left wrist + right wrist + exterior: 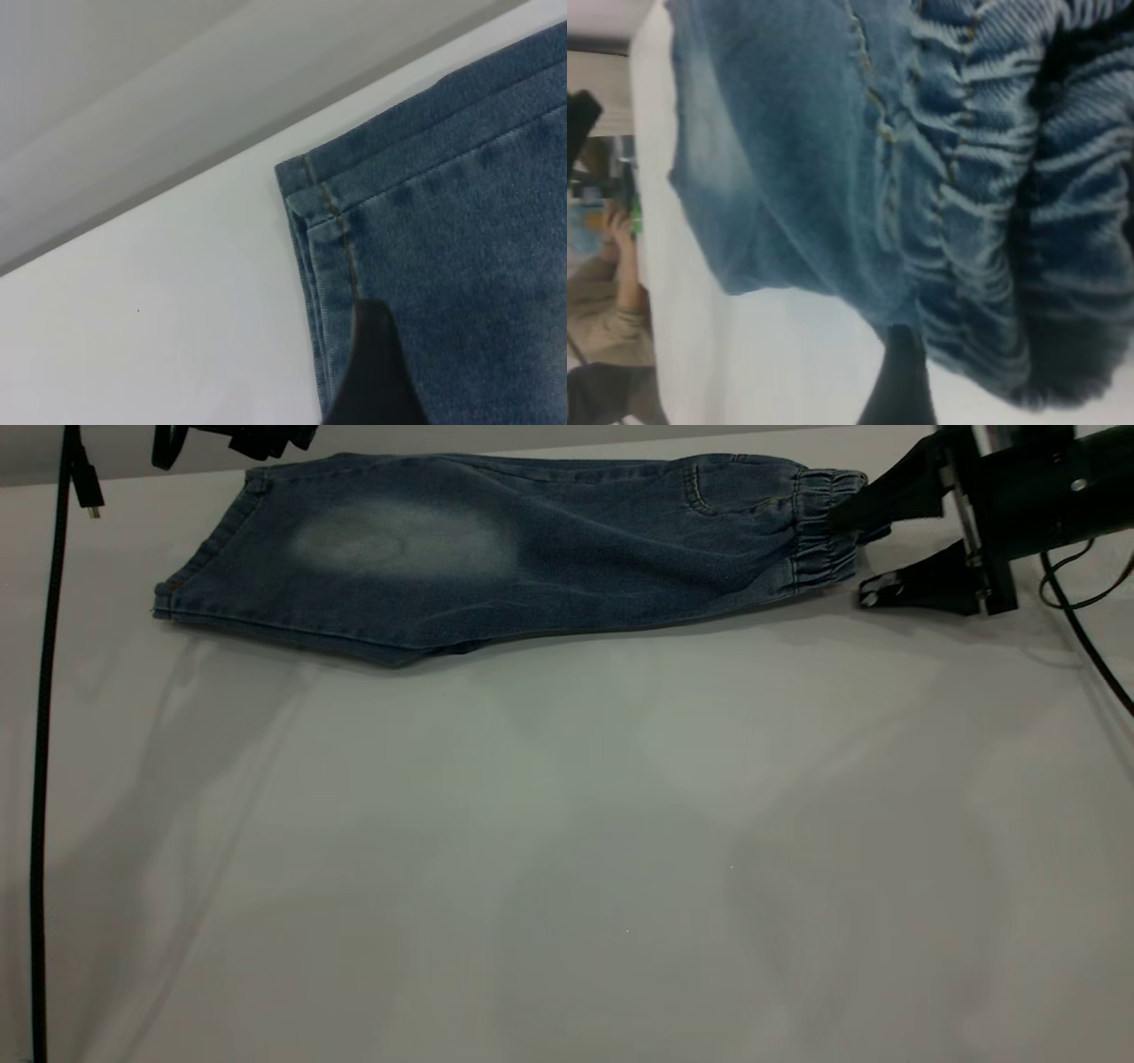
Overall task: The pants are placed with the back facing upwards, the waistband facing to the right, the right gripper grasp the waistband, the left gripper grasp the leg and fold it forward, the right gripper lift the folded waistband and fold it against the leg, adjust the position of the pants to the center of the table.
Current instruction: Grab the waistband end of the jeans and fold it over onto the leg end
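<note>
A white table (567,850) fills the frame. Faded blue denim pants (496,558) lie folded lengthwise across the upper half. At upper right, the black right gripper (864,553) spreads wide at the elastic waistband (824,527). At the top left edge, the left gripper (235,438): empty, open or closed impossible to tell.

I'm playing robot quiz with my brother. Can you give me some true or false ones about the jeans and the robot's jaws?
1. The faded blue denim pants lie at the table's far edge. True.
2. The gathered elastic waistband points to the left arm's side. False: it points to the right arm's side.
3. The right gripper has its jaws open at the waistband, one over it and one beside it on the white table. True.
4. The pants are rolled into a ball. False: they lie spread flat.
5. The stitched leg hem shows in the left wrist view. True.
</note>
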You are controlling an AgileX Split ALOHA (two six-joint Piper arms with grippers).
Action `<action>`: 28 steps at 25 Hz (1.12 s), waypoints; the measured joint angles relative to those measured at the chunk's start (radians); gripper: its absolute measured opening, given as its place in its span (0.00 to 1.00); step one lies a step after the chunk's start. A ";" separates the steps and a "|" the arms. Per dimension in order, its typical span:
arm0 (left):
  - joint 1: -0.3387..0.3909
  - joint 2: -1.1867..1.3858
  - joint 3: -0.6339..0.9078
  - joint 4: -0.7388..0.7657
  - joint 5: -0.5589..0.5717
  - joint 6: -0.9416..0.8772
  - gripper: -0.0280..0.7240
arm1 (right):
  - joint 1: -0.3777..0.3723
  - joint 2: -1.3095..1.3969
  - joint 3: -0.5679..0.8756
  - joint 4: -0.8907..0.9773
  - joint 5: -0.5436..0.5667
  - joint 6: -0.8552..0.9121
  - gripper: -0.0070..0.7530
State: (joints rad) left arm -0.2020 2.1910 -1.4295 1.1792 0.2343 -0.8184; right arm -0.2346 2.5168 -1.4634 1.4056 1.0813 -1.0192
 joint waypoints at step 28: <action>-0.080 0.000 -0.010 -0.002 0.000 -0.001 0.67 | 0.076 0.045 -0.031 0.185 -0.037 -0.095 0.20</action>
State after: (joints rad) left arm -0.2816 2.1910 -1.4394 1.1769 0.2345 -0.8192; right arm -0.1583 2.5618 -1.4943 1.5907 1.0442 -1.1145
